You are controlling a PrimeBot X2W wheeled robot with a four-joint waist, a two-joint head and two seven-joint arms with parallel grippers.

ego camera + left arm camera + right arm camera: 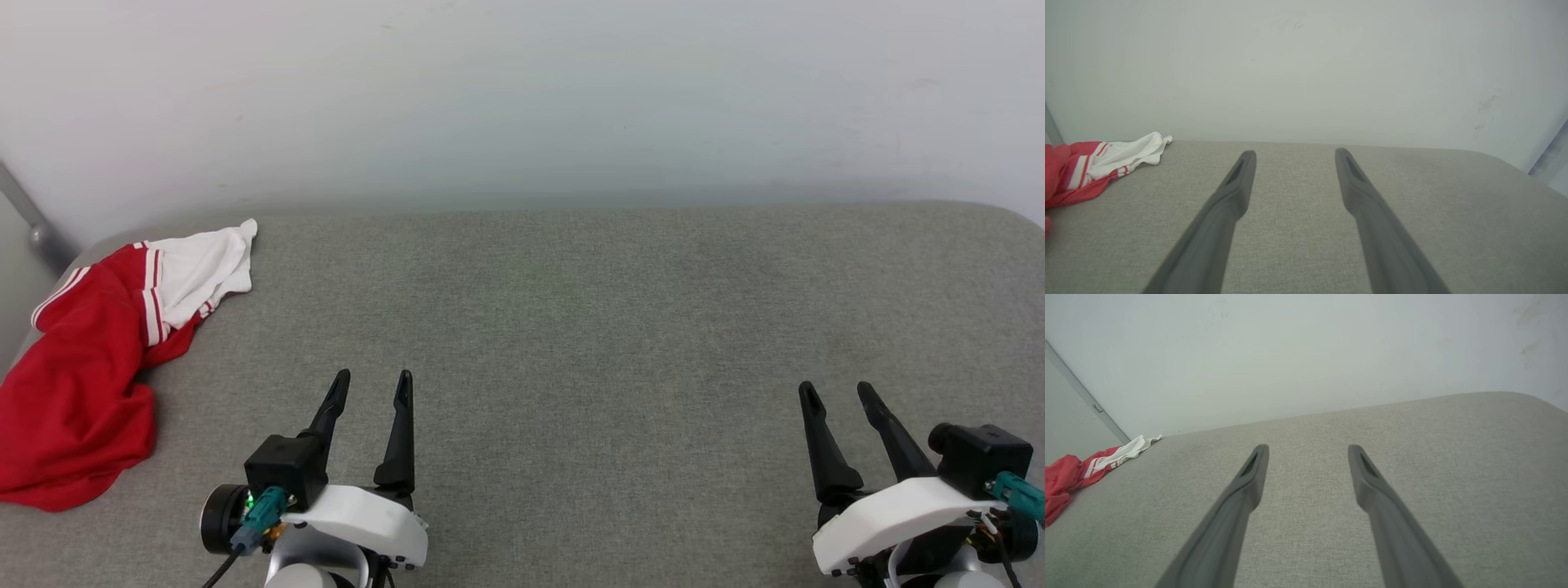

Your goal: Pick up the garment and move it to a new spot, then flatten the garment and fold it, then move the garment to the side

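One garment (pixel 77 392), left of fingers (pixel 400 433)

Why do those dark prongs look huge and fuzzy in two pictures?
Left wrist view: the left gripper blurs toward the bottom edge, close to the lens. Right wrist view: the right gripper likewise. Head view: soft even light, garment sharp.

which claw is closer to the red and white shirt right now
The left claw. The garment lies crumpled at the far left of the grey surface, just to that claw's left with a gap between. The right claw hovers far off on the opposite side. Both are open and empty.
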